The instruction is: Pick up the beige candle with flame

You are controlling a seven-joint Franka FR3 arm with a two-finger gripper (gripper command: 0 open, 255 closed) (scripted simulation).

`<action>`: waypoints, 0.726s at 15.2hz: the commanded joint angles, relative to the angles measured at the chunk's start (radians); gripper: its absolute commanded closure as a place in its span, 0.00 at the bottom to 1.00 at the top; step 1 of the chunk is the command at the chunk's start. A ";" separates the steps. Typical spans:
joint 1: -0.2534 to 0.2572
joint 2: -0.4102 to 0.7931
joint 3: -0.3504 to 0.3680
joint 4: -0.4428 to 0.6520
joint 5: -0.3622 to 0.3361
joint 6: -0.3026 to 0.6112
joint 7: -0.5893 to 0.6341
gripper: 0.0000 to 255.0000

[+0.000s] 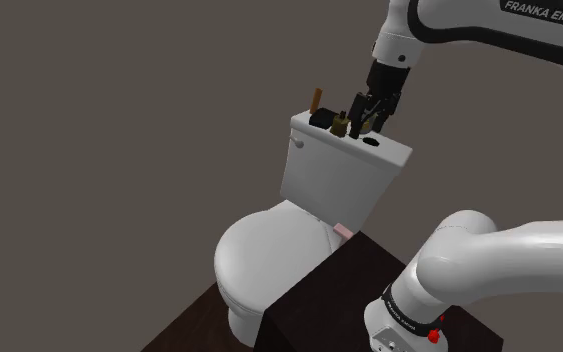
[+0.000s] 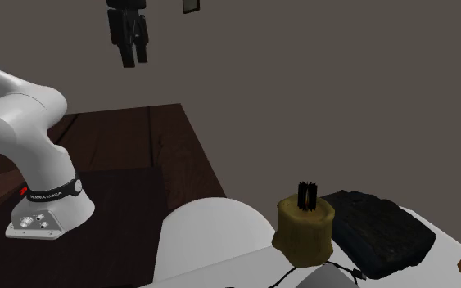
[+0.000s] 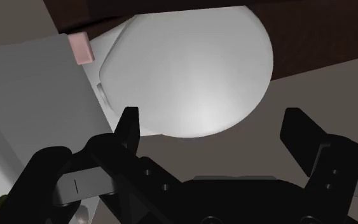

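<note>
The beige candle [image 1: 338, 124] is a short, stubby cylinder with a black wick tuft on top, standing on the white toilet tank lid [image 1: 389, 153]. It appears large in the second exterior view [image 2: 304, 233], next to a flat black object [image 2: 381, 230]. My black gripper [image 1: 367, 122] hangs open above the lid, just to the shoulder view's right of the candle and apart from it. The gripper also shows at the top of the second exterior view [image 2: 130, 49]. In the wrist view my gripper [image 3: 212, 118] has nothing between its fingers [image 3: 128, 127] and faces the toilet's closed seat lid [image 3: 190, 76].
On the tank lid also stand a brown upright piece [image 1: 315, 100] and the black object [image 1: 321, 120]; a dark round spot [image 1: 371, 141] marks the lid under the gripper. The white toilet [image 1: 264, 255] sits beside my dark stand [image 1: 339, 290]. A pink block [image 3: 80, 48] sticks out by the tank.
</note>
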 commanded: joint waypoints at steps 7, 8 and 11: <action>-0.027 0.148 -0.092 0.041 -0.073 0.116 -0.096 0.00; -0.031 0.176 -0.107 0.052 -0.082 0.134 -0.112 0.00; -0.041 0.262 -0.150 0.092 -0.105 0.187 -0.158 0.00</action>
